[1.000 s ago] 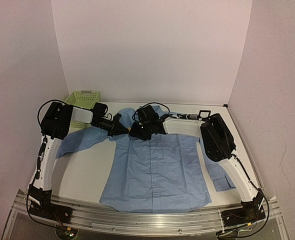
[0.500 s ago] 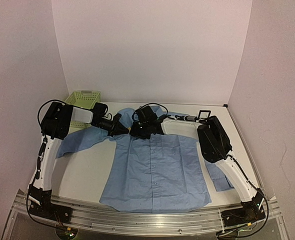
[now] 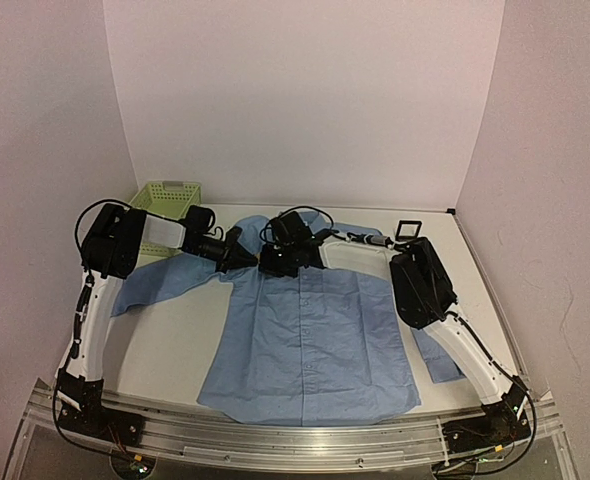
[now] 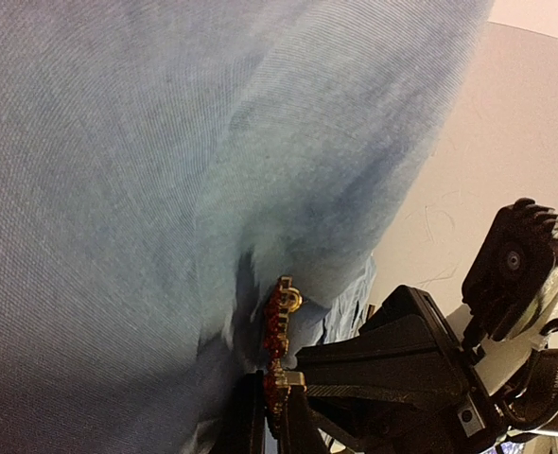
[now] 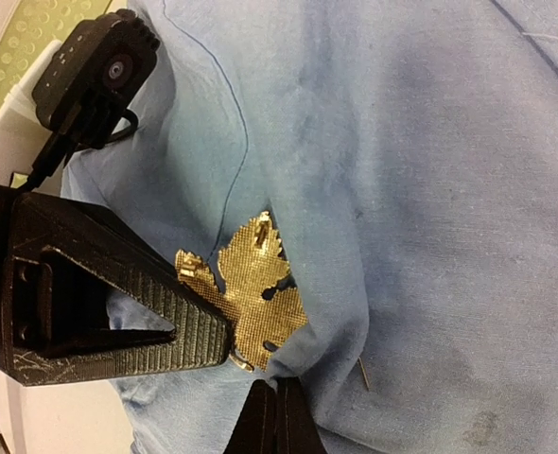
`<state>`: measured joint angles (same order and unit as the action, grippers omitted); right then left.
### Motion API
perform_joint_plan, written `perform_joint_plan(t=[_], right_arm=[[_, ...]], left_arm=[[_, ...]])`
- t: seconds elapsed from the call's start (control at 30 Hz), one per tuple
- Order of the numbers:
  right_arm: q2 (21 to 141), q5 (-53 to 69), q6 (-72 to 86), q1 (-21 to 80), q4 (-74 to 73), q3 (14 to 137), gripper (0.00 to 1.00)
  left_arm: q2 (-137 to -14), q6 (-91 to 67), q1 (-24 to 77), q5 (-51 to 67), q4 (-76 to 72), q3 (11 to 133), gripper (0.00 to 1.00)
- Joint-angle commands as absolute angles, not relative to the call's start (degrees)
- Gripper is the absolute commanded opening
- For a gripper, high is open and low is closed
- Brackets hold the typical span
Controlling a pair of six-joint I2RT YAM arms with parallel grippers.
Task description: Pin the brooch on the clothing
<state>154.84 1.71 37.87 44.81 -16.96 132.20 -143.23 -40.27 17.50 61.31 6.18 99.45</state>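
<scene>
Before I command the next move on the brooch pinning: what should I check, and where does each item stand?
1. Left gripper has the brooch: ok, its fingers are closed on the brooch's edge.
2. Right gripper shut: ok. Whether it pinches fabric or pin: cannot tell.
3. Brooch against the shirt: ok, partly tucked under a fold of fabric.
4. Pin through the fabric: cannot tell; only a thin metal tip shows beside the fold.
5. Clasp closed: cannot tell, hidden.
</scene>
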Motion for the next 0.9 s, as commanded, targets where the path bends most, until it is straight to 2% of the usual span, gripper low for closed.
perform_joint_plan(t=[0.0, 0.23, 0.5, 0.77, 0.87], right_arm=[[156.6, 7.4, 35.4, 45.3, -12.4, 133.8, 0.0], [152.2, 12.1, 32.5, 45.4, -2.9, 127.6, 0.0], [144.8, 13.0, 29.0, 44.9, -3.0, 121.4, 0.28], [138.4, 17.6, 28.4, 42.0, -2.9, 118.6, 0.41], [137.6, 18.9, 30.3, 39.8, -2.9, 117.0, 0.43]], left_arm=[[-145.1, -45.3, 19.5, 62.1, 5.2, 95.3, 0.0], [-146.2, -40.6, 19.4, 59.4, 11.2, 98.4, 0.0], [-146.7, -29.3, 19.0, 53.5, 23.5, 101.6, 0.0], [-146.4, -30.5, 17.8, 55.2, 20.7, 99.2, 0.0], [-146.8, -31.0, 17.6, 56.9, 19.5, 99.6, 0.0]])
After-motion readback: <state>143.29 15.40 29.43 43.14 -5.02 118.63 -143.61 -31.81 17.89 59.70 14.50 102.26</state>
